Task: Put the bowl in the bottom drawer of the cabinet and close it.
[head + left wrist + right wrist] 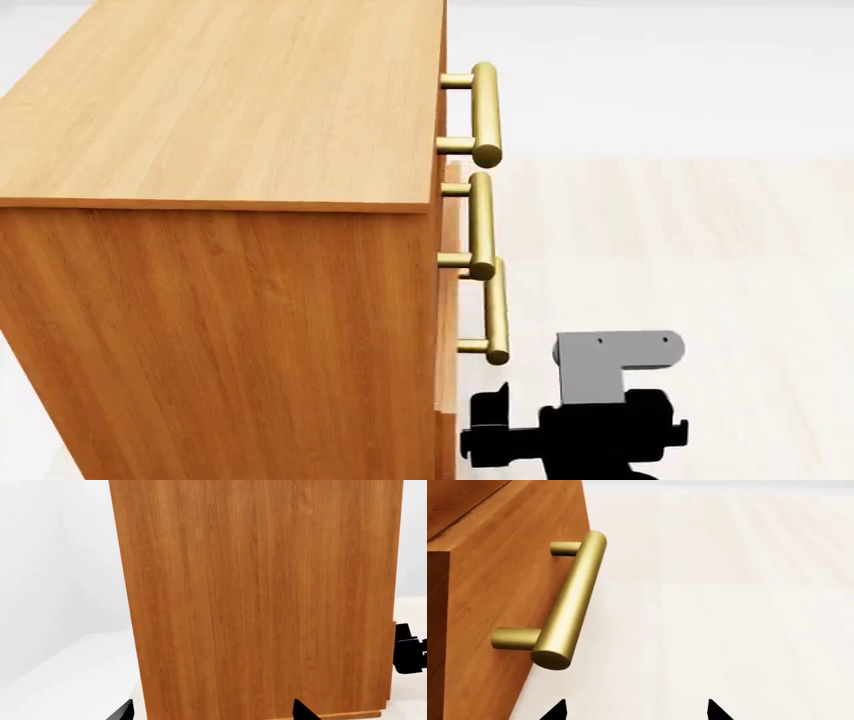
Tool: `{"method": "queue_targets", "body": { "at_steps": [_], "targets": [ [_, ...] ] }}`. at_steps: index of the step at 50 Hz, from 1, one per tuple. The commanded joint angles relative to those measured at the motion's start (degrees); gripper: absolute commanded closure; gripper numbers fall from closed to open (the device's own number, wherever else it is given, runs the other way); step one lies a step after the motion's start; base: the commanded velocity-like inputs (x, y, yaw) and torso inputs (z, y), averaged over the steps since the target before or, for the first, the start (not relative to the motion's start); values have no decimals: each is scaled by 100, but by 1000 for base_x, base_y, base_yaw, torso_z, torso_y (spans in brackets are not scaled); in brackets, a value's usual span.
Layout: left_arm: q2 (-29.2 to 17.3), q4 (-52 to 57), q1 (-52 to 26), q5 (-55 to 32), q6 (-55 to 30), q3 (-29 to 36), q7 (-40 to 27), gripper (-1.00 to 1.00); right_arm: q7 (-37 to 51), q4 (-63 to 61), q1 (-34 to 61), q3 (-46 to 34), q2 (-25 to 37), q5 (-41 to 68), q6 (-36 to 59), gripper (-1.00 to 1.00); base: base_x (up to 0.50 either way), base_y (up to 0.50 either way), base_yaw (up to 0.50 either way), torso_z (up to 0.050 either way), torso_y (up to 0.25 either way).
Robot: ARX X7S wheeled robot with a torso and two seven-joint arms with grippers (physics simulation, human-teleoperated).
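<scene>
Pale floor (694, 250). Cabinet (214, 200), left of frame; bottom drawer (507, 600) apparently slightly out, brass handle (570, 600). Right gripper (635, 711) before handle, fingers wide, empty. Left gripper (212, 711) fingers wide, empty. Bowl unseen.

Bright, even, diffuse light fills all three renders, with no glare or hard shadows. Everything is sharp, without blur or edge distortion. The cabinet (227, 300) side is slightly darker than its top.

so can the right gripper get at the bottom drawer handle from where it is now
Probably yes. The right gripper is open and empty, and the bottom handle sits just ahead of it, off to one side, with nothing between them. It would need a small sideways shift to straddle the bar.
</scene>
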Motion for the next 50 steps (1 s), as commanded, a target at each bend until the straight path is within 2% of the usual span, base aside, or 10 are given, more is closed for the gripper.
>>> {"method": "queue_targets", "body": {
  "at_steps": [1, 39, 50],
  "targets": [
    [1, -31, -11, -7, 27, 6, 0, -100, -40, 149, 52, -154, -67, 143, -144, -100, 0, 0, 0, 0, 0],
    [-20, -28, -14, -21, 37, 27, -18, -100, -312, 173, 44, -637, -76, 525, -365, -100, 0, 0, 0, 0, 0],
    [-31, 17, -10, -18, 1, 33, -31, -100, 5, -2, -59, -471, 148, 568, -254, -100, 0, 0, 0, 0, 0]
  ]
}}
